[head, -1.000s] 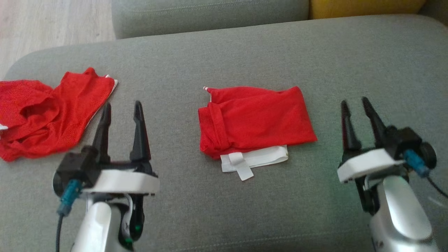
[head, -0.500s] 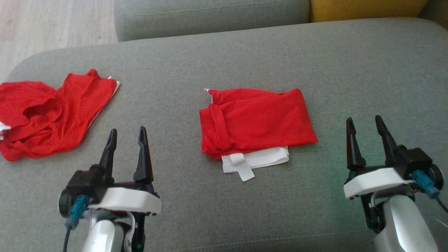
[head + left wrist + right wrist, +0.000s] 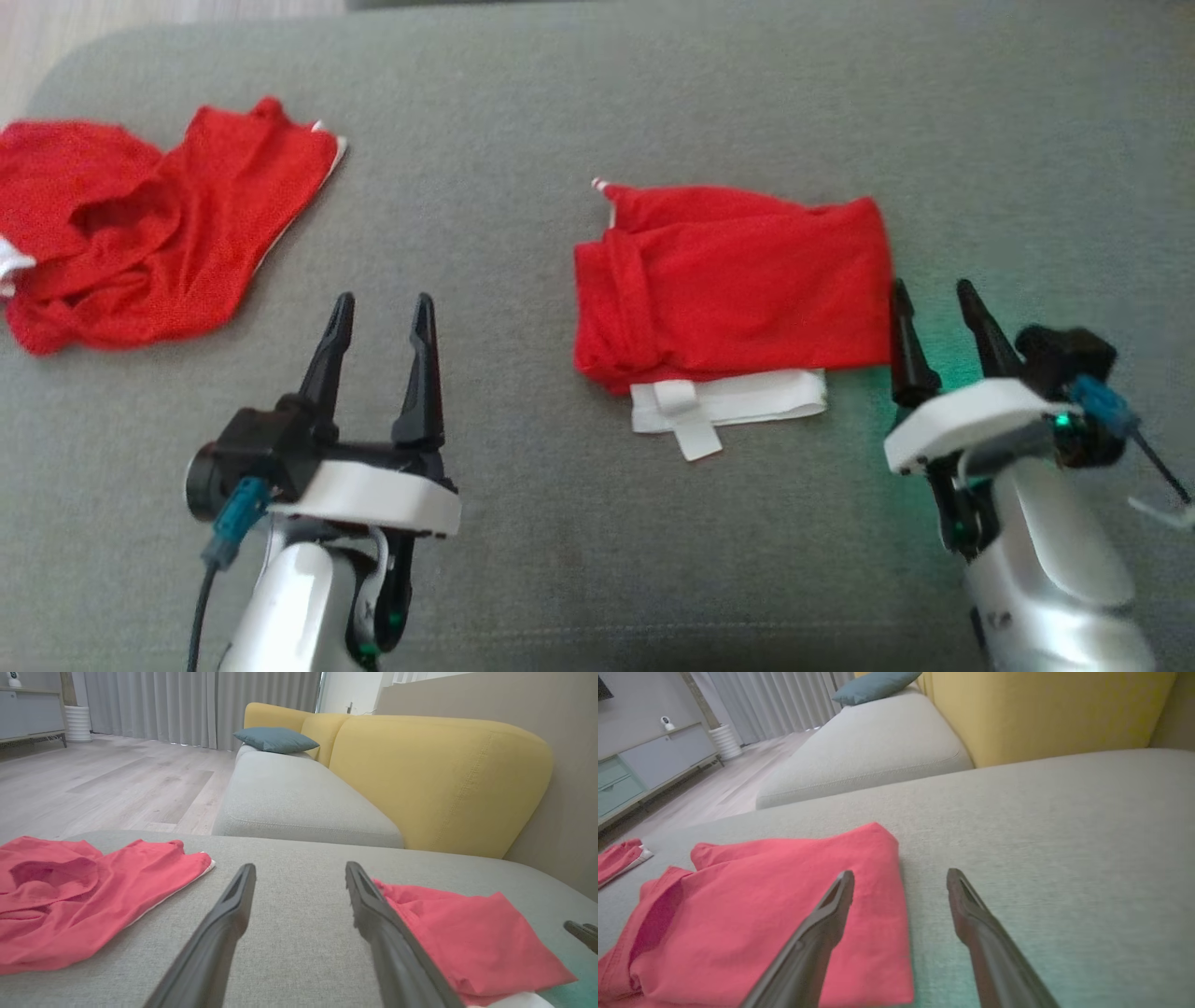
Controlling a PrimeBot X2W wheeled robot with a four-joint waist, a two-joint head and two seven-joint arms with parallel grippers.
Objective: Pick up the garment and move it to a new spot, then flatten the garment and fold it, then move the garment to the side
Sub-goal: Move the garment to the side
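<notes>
So the folded red cloth garment, with a white band poking out from under its near edge, is sitting about mid-way across the grey fabric sofa seat, flat and on its own. The big change over the last second is the right pincer: it was hanging back well off to the right and has now slid in right against the garment's right edge. In the right wrist view one finger sits over the red cloth and the other over bare cushion, so it's basically straddling that edge. Its jaws are apart with nothing in them. The whole head view has shifted too, so that's the camera tipping, not the clothes moving. The left pincer has barely moved from just right of the crumpled red garment at the far left and still sits between the two garments, jaws also apart and empty. My read is that the folding's done and this is the setup for grabbing it and moving it to the side. A one-edge pinch could drag the fold open though.
</notes>
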